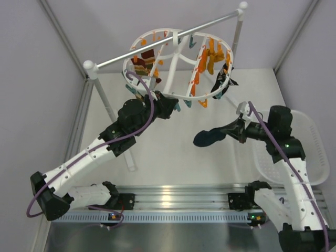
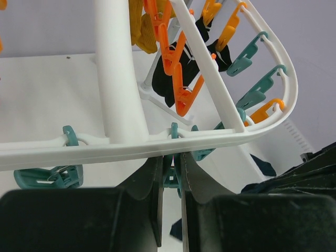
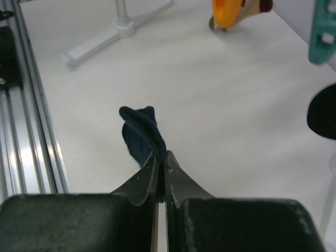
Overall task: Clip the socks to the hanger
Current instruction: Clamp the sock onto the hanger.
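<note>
Teal-navy fabric is pinched between the right fingers (image 3: 155, 178), which are pressed together on 1 end of a short dark sock (image 3: 139, 134). Its free end droops above the white table (image 3: 210, 94), out in front of the hanger (image 2: 126, 151) and apart from it. The left fingers (image 2: 159, 174) reach up under the hanger's near rim, closed almost fully on a teal clip (image 2: 171, 181) dangling from that rim. The hanger hangs from the metal rod (image 1: 168, 42) of a white stand. Another dark sock (image 1: 223, 79) is clipped at the ring's right side, near a mustard sock (image 1: 212, 58). A maroon-striped sock (image 1: 144, 60) hangs at the left. A white basket (image 1: 315, 152) sits beside the right arm.
</note>
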Robot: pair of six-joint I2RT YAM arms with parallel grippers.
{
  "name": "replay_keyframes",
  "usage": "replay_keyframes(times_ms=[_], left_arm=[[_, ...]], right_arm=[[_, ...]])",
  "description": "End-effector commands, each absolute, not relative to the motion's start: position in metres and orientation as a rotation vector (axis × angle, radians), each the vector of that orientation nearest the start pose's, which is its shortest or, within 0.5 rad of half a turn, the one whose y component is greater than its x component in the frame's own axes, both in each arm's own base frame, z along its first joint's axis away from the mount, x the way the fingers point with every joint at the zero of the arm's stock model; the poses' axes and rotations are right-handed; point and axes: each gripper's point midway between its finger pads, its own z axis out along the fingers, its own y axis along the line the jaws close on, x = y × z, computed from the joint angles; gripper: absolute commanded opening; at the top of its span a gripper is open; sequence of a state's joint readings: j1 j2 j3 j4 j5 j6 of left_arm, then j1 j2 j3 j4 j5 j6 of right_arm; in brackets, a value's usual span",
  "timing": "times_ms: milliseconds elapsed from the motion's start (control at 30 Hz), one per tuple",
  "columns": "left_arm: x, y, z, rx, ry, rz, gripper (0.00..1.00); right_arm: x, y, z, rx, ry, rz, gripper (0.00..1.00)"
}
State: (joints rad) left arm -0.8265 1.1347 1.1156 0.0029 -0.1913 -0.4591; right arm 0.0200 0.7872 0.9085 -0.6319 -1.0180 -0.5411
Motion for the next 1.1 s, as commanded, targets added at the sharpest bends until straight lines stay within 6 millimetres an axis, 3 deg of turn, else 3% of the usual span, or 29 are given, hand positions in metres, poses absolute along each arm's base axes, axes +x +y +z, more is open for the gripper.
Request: replay_keyframes(times_ms=[0, 133, 267, 500, 633, 1067], left_arm=[[0.281, -0.286, 0.377, 0.147, 1.601, -0.884, 0.00], [0.280, -0.288, 0.376, 0.151, 1.606, -0.894, 0.00], [0.279, -0.291, 0.374, 0.159, 1.607, -0.908, 0.00], [0.278, -0.293, 0.373, 0.165, 1.609, -0.921, 0.00], [0.278, -0.293, 0.372, 0.167, 1.611, -0.926, 0.00], [0.277, -0.298, 0.370, 0.173, 1.621, -0.948, 0.00]], right_arm=[[0.236, 0.174, 0.313, -0.931, 1.460, 0.706, 0.00], [0.258, 0.193, 0.320, -0.856, 1.440, 0.677, 0.00], [0.260, 0.219, 0.326, -0.900, 1.406, 0.738, 0.00], [0.263, 0.243, 0.318, -0.977, 1.386, 0.754, 0.00], [0.264, 0.258, 0.326, -0.987, 1.340, 0.770, 0.00], [0.268, 0.280, 0.335, -1.006, 1.292, 0.783, 0.00]])
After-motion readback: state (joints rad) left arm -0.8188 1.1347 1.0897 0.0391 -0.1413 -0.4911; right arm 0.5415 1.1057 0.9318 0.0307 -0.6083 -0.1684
